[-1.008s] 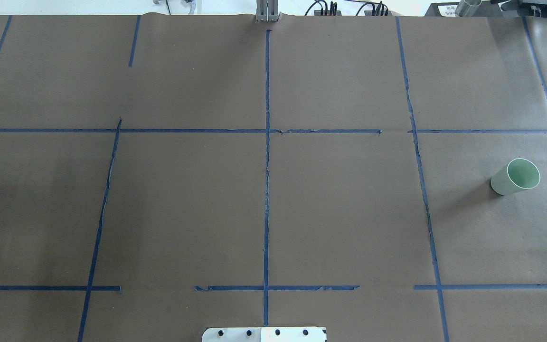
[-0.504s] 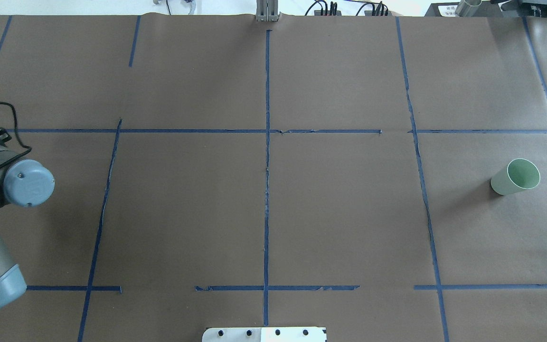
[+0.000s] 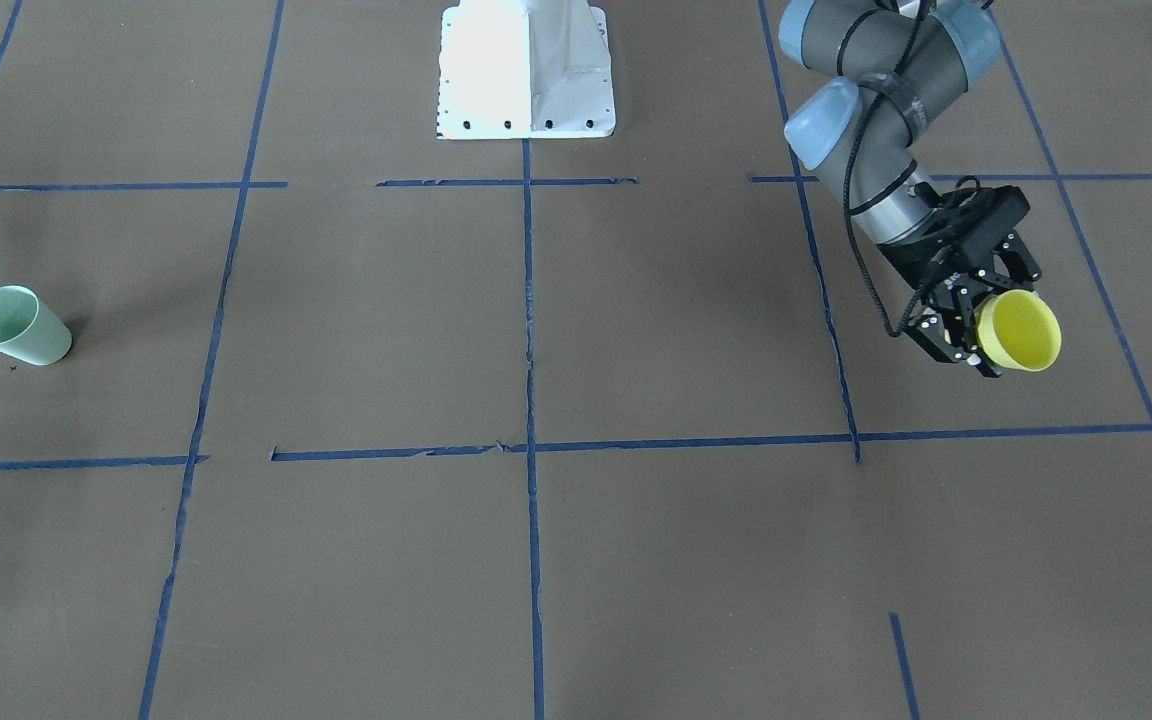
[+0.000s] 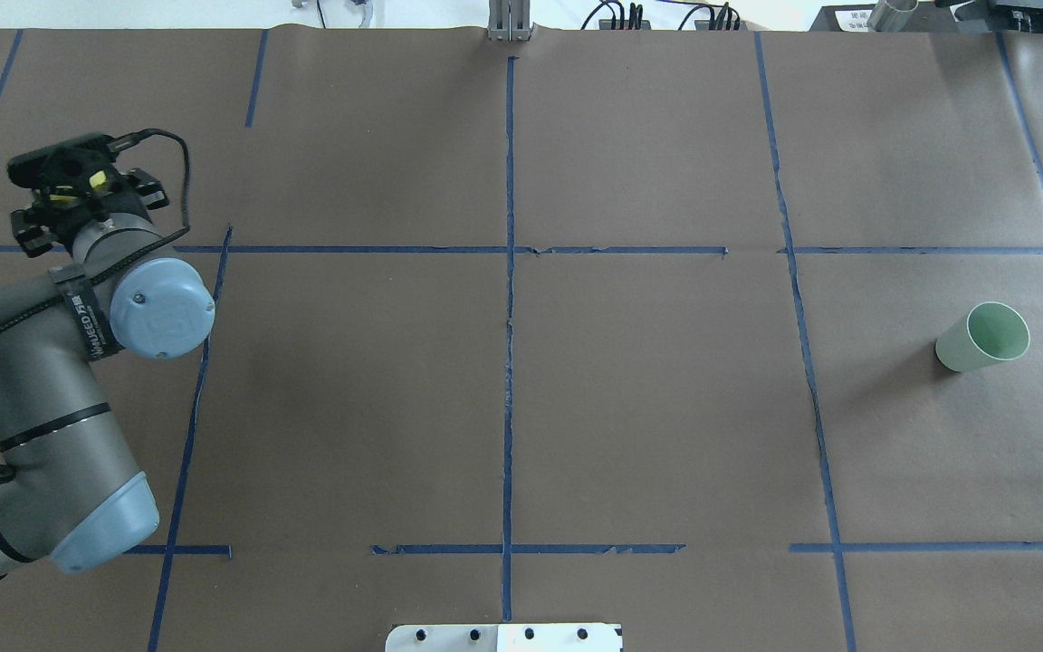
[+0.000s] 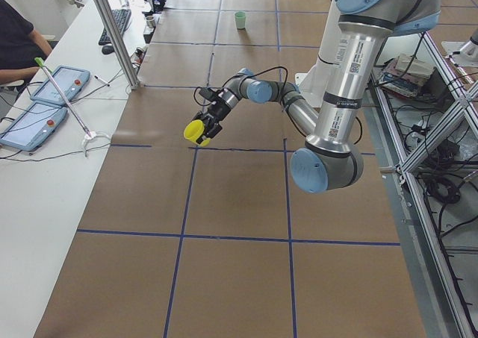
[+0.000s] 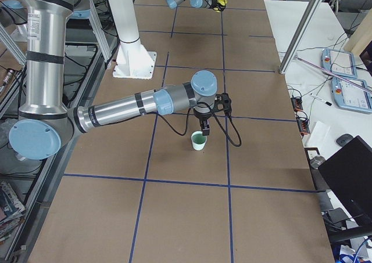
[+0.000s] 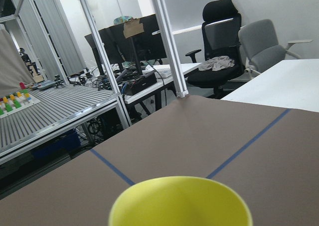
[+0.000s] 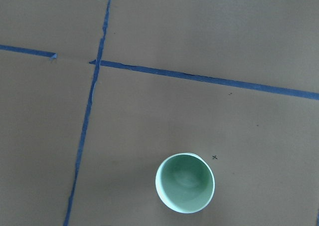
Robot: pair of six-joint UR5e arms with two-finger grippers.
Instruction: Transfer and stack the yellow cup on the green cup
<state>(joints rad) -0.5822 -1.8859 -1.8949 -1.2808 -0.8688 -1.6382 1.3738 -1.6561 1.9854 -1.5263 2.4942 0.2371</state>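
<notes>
My left gripper (image 3: pixel 984 322) is shut on the yellow cup (image 3: pixel 1019 330) and holds it tilted above the table, its mouth turned away from the robot. In the overhead view this gripper (image 4: pixel 69 186) is at the far left and only a sliver of the yellow cup (image 4: pixel 98 179) shows. The cup's rim fills the bottom of the left wrist view (image 7: pixel 179 201). The green cup (image 4: pixel 983 337) stands upright at the right end of the table. My right gripper (image 6: pixel 201 126) hangs just above the green cup (image 6: pixel 199 141); it is open. The right wrist view looks down into the green cup (image 8: pixel 185 182).
Brown paper with blue tape lines covers the table. The white robot base plate (image 3: pixel 526 70) sits at the near middle edge. A side table with tablets (image 5: pixel 45 99) and an aluminium post (image 5: pixel 112 32) stand beyond the far edge.
My left arm has swung into the overhead view from the left edge and reached forward, carrying the yellow cup. The green cup has not moved.
</notes>
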